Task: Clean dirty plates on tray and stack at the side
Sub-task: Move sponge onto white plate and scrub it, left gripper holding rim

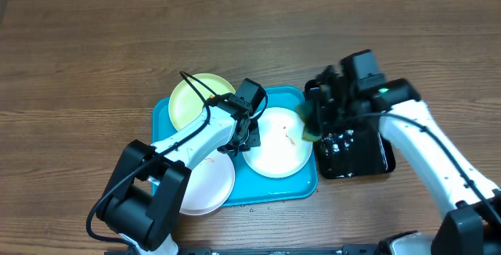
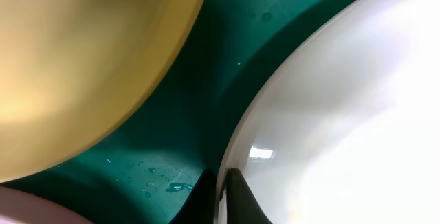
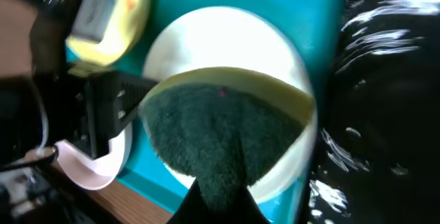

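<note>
The turquoise tray (image 1: 235, 200) carries three plates. A pale yellow-green plate (image 1: 196, 98) lies at its back left. A white plate (image 1: 207, 184) overhangs the front left rim. Another white plate (image 1: 278, 149) on the right has small orange smears. My left gripper (image 1: 244, 136) is shut on this plate's left rim, and the left wrist view shows the thin rim (image 2: 237, 148) pinched at the gripper (image 2: 221, 193). My right gripper (image 1: 313, 118) is shut on a green-and-yellow sponge (image 3: 220, 135) that hangs over the plate's right edge (image 3: 227, 38).
A glossy wet black tray (image 1: 360, 157) stands just right of the turquoise one, under my right arm. Water drops lie on the tray floor (image 2: 165, 179) between the plates. Bare wooden table (image 1: 78, 67) surrounds both trays.
</note>
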Robot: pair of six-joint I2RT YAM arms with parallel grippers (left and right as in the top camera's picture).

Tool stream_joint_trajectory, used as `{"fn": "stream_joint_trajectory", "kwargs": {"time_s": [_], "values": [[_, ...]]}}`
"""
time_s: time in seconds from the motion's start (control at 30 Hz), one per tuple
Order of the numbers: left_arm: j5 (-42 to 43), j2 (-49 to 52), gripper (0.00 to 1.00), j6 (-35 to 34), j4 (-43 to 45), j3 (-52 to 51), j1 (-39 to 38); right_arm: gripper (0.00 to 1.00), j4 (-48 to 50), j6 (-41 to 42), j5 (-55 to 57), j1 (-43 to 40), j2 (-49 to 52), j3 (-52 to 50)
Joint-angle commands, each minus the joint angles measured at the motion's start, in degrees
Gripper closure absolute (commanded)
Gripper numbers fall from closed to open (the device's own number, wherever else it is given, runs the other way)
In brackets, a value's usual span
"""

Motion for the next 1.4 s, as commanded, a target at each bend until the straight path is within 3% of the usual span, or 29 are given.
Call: {"fn": "stream_joint_trajectory", "kwargs": {"time_s": [0.0, 0.07, 0.17, 0.77, 0.83, 0.87, 0.93, 0.97, 1.03, 1.17, 1.23, 1.37], "values": [[-2.5, 1.9, 0.96, -1.2, -0.5, -2.1, -0.2, 0.96, 1.5, -0.9, 7.0, 6.3, 1.0, -0.1], [-2.6, 1.9, 0.96, -1.2, -0.6, -2.1, -0.2, 0.96, 2.1, 2.3, 18.1, 10.7, 1.4, -0.1], [-2.6, 1.9, 0.96, -1.2, -0.7, -2.1, -0.2, 0.96, 3.3, 5.9, 25.9, 13.4, 1.8, -1.1], [-2.6, 1.9, 0.96, -1.2, -0.7, -2.1, -0.2, 0.95, 28.2, 5.3, 26.9, 15.4, 2.1, -17.3], [-2.6, 1.9, 0.96, -1.2, -0.7, -2.1, -0.2, 0.84, 28.8, 5.3, 26.9, 15.4, 2.2, -17.4], [-2.6, 1.9, 0.96, -1.2, -0.7, -2.1, -0.2, 0.71, 29.0, 5.3, 26.9, 15.4, 2.4, -17.5], [-2.6, 1.9, 0.96, -1.2, -0.7, -2.1, -0.2, 0.33, 29.6, 5.3, 26.9, 15.4, 2.8, -17.5], [-2.6, 1.9, 0.96, -1.2, -0.7, -2.1, -0.2, 0.27, 30.0, 5.3, 26.9, 15.4, 3.1, -17.5], [-2.6, 1.9, 0.96, -1.2, -0.7, -2.1, -0.2, 0.26, 30.5, 5.3, 26.9, 15.4, 3.8, -17.5], [-2.6, 1.9, 0.96, -1.2, -0.7, -2.1, -0.2, 0.31, 30.3, 5.5, 26.7, 15.5, 5.9, -17.5], [-2.6, 1.9, 0.96, -1.2, -0.7, -2.1, -0.2, 0.62, 30.2, 5.5, 26.8, 15.5, 7.7, -17.5], [-2.6, 1.9, 0.96, -1.2, -0.7, -2.1, -0.2, 0.94, 30.6, 5.9, 26.9, 15.5, 8.8, -17.5]]}}
